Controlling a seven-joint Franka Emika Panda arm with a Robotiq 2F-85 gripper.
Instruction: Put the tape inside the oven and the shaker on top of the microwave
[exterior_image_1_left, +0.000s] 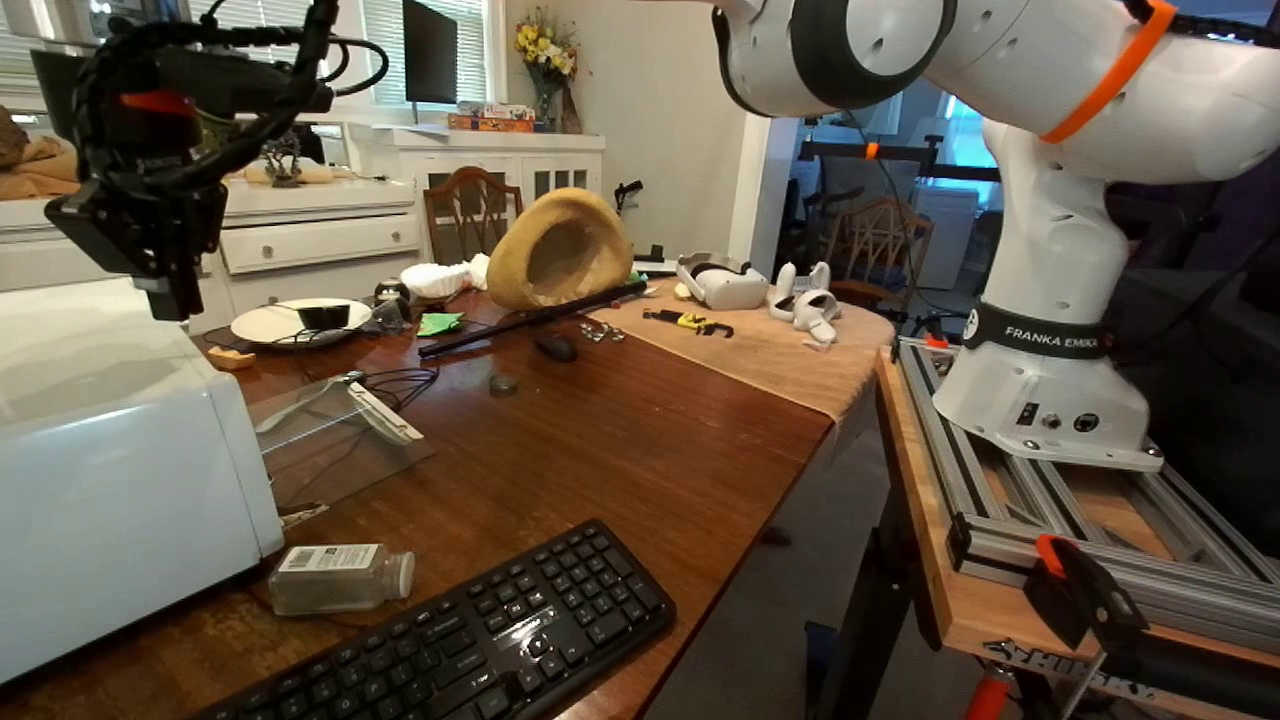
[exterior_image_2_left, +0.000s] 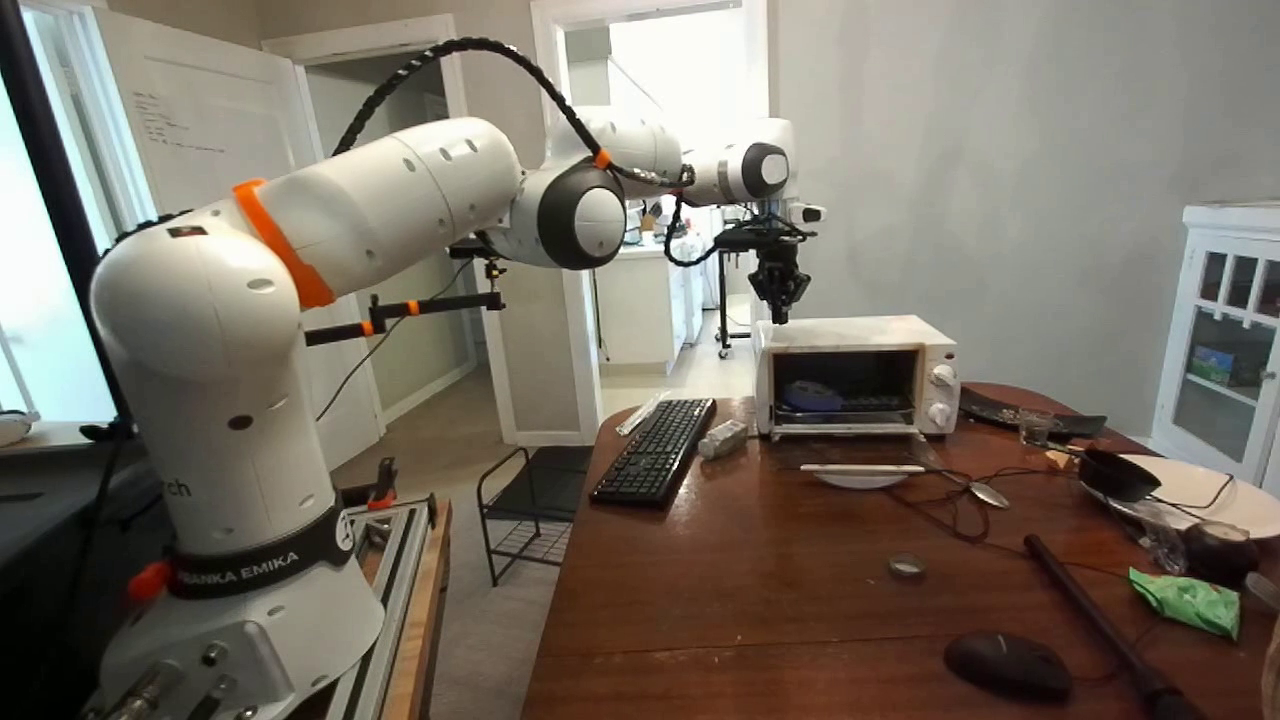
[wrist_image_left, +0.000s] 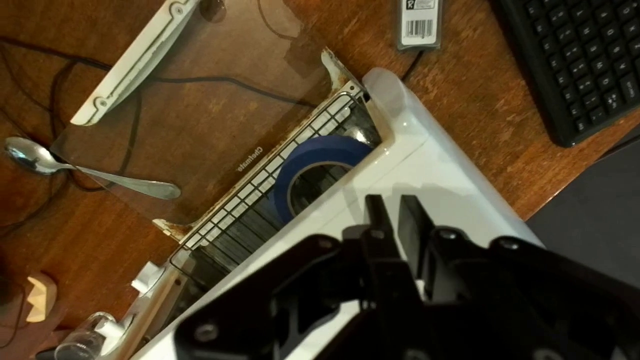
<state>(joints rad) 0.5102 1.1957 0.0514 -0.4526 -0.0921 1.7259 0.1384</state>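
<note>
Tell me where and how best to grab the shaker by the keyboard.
The shaker lies on its side, so I'd grip the middle of its body, broader than the neck, coming down from above with the end effector spanning its width. The toaster oven and keyboard on either side would likely hamper a low approach.

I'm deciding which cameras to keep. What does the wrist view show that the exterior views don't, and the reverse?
Only the wrist view: the lettering on the clear oven door.
Only the exterior views: the computer mouse, green packet and arm's base, each in both.
Shared by all: the white oven, gripper and keyboard; the blue tape shows in the wrist view and in an exterior view.
</note>
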